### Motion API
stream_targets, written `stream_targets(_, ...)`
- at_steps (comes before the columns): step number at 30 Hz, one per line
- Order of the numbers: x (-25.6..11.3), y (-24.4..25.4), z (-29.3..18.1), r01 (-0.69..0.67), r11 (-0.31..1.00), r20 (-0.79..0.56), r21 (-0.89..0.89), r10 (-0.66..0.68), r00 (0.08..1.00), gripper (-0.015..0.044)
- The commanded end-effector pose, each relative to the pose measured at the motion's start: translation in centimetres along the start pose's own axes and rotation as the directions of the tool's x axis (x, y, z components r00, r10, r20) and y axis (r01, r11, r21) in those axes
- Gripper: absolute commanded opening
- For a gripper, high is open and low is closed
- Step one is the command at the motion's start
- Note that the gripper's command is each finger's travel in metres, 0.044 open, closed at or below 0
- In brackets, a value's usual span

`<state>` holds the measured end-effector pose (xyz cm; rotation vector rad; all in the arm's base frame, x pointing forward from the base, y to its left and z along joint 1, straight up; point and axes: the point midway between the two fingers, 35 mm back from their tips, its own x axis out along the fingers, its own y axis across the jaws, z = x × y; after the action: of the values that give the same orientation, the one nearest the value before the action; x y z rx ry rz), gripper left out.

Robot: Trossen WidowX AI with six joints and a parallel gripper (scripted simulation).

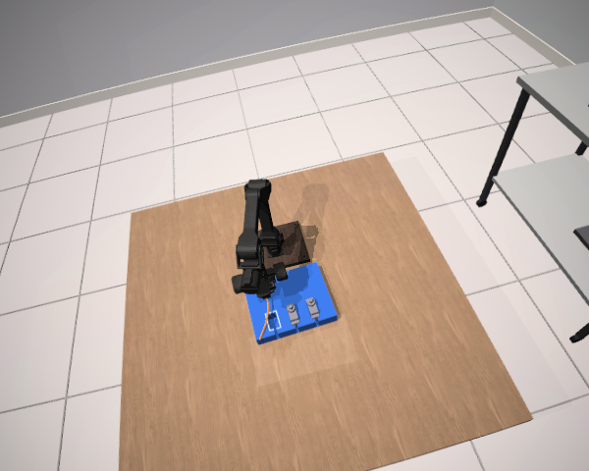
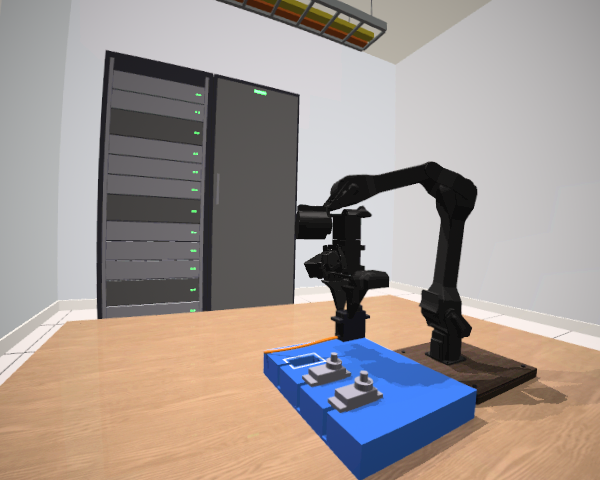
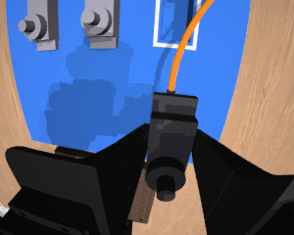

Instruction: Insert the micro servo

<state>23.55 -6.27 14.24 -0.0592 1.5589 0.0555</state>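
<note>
The loose servo (image 2: 351, 327) (image 3: 173, 139) is a dark block with its round output shaft pointing up. My gripper (image 1: 266, 292) (image 2: 350, 310) (image 3: 171, 131) is shut on its sides and holds it upright near the rear edge of the blue deck (image 1: 326, 293) (image 2: 419, 408) (image 3: 211, 73). Any gap beneath it is hard to judge. Its orange cable (image 1: 268, 306) (image 2: 310, 343) (image 3: 178, 56) runs forward from its front end, crossing the right side of the pocket's white outline (image 1: 275, 329) (image 2: 308, 364) (image 3: 174, 47) in the wrist view. The pocket is empty. In the top view, the arm hides the servo.
Two grey servos (image 1: 293, 315) (image 1: 312, 309) (image 2: 325, 374) (image 2: 355, 394) (image 3: 103, 22) (image 3: 48, 20) sit in the deck beside the pocket. The arm's dark base board (image 1: 303, 253) (image 2: 496, 373) lies behind the deck. All stand on a wooden table top (image 1: 208, 385) (image 2: 135, 403).
</note>
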Motion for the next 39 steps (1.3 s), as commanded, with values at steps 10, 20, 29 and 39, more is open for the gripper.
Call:
stream_targets(10, -0.4, 0.0, 5.2, 0.005, 1.000, 0.016, -0.008, -0.005, 1.000, 0.0000)
stream_targets(20, -0.5, 0.0, 9.0, 0.005, 1.000, 0.020, -0.008, -0.005, 1.000, 0.0000)
stream_targets(29, -0.4, 0.0, 10.6, 0.005, 1.000, 0.021, -0.008, -0.005, 1.000, 0.0000)
stream_targets(39, 0.9, 0.0, 10.6, 0.005, 1.000, 0.021, -0.008, -0.005, 1.000, 0.0000)
